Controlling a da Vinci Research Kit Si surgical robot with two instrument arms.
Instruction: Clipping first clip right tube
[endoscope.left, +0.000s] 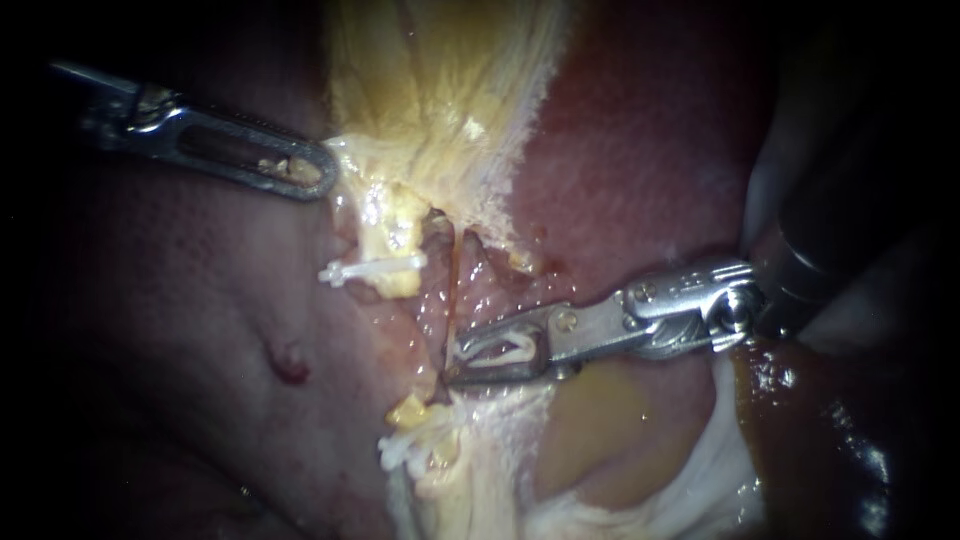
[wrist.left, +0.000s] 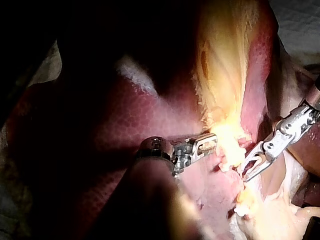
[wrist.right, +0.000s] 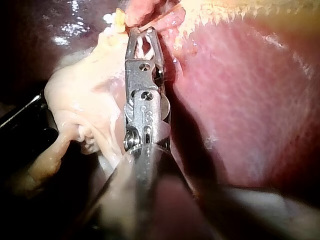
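Right tube (endoscope.left: 455, 290) should sit deep between the right instrument's (endoscope.left: 452, 365) jaws, which hold a white clip (endoscope.left: 500, 350), before squeezing; the left instrument's (endoscope.left: 322, 175) jaws grip the gallbladder (endoscope.left: 440, 100).

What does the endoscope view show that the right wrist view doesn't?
Endoscope only: the left instrument at the yellow tissue, and a white clip already in place. Right wrist only: a dark object I can't identify, off to one side of the shaft. Both: the right instrument carrying a loaded clip, with the liver beside it.
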